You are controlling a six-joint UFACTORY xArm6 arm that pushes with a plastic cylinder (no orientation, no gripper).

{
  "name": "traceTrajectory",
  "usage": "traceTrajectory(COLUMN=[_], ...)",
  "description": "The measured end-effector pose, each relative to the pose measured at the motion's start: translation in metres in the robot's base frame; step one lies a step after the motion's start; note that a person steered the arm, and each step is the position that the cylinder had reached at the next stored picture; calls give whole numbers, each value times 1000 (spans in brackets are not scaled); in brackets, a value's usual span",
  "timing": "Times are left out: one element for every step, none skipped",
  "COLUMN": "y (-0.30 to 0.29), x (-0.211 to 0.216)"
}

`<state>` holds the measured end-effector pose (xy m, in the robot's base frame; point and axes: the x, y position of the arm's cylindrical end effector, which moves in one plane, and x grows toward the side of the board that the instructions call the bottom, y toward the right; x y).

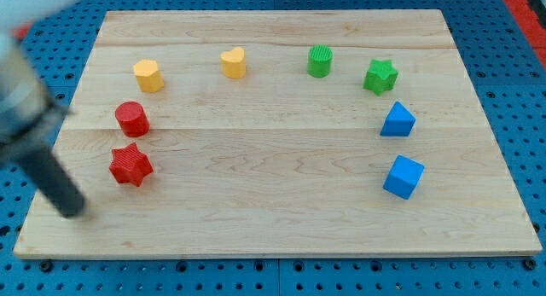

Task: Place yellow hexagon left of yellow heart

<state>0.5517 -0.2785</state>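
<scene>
Board (281, 228) holds your eight blocks. Yellow hexagon (148, 76) sits far left, left of the yellow heart (234, 63), well apart. Your tip (75, 211), a bare rod holding nothing, is moving near left, beside the red star (130, 165); its upper part is blurred.

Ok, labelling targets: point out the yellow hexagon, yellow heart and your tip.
yellow hexagon (148, 76), camera view, top face.
yellow heart (233, 62), camera view, top face.
my tip (73, 208), camera view, rod's very end, lower-left of the red star.
</scene>
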Motion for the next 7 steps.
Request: traceTrajectory(y=[-26,-16,14,22,40,66,69], x=[-17,-76,-139,-178,-204,-209,-214])
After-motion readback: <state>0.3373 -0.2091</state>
